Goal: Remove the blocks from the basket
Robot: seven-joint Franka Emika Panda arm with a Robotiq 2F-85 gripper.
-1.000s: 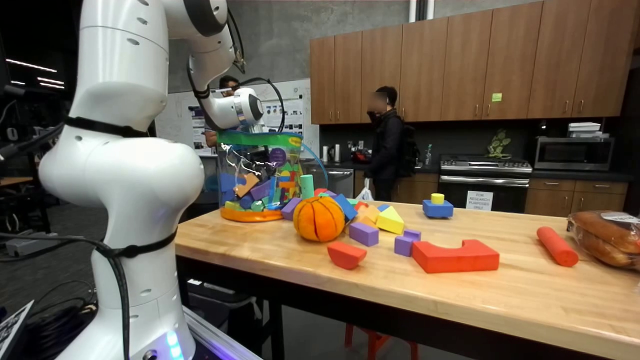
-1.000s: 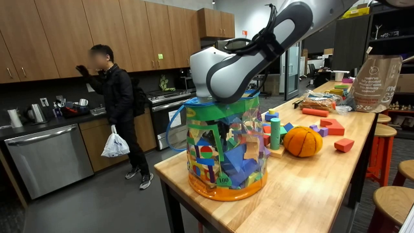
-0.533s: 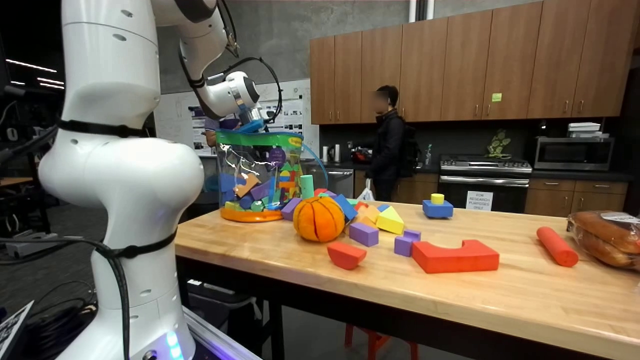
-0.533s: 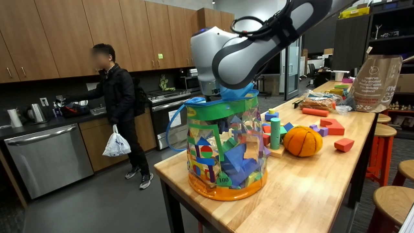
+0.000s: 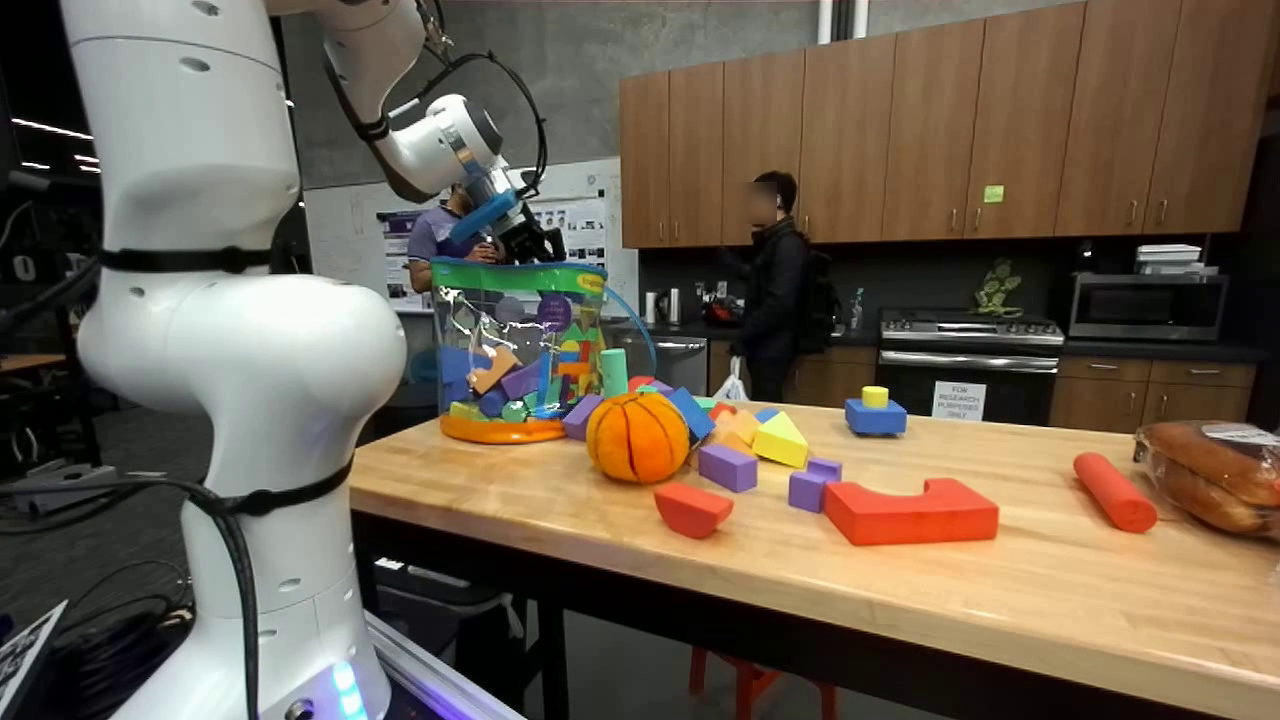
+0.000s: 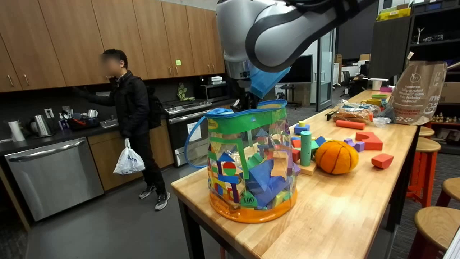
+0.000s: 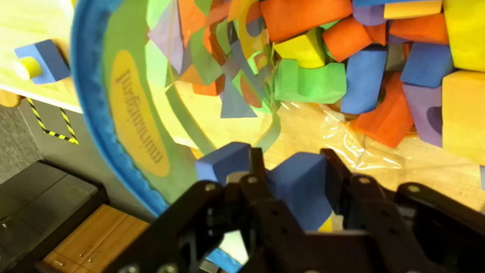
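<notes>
The robot's black fingers point(image 7: 335, 167) hang in the mouth of the tall, round basket point(image 6: 248, 123) made of clear plastic, with a green band on top and an orange bottom. I think they are pinching a flat-sided, foam-looking blue block point(image 7: 301, 189). The fingers are only part way together, and the blue block fills the gap and seems to touch both sides. Its long side looks to run the same way as the fingers, but I can't be sure. The blue block is inside the ring of the blue rim point(image 7: 90, 87), so it isn't out yet. That rim is what matters now: the arm should go up first, then sideways to the wooden counter point(image 6: 334, 205), where loose yellow, red and purple blocks point(image 5: 780, 441) lie beside the basket. If it turns too soon, the blue block may bump the rim and drop, or the basket may tip. Below the fingers, more blue and green blocks point(image 6: 264, 181) sit low in the basket, so lots of work is left.
</notes>
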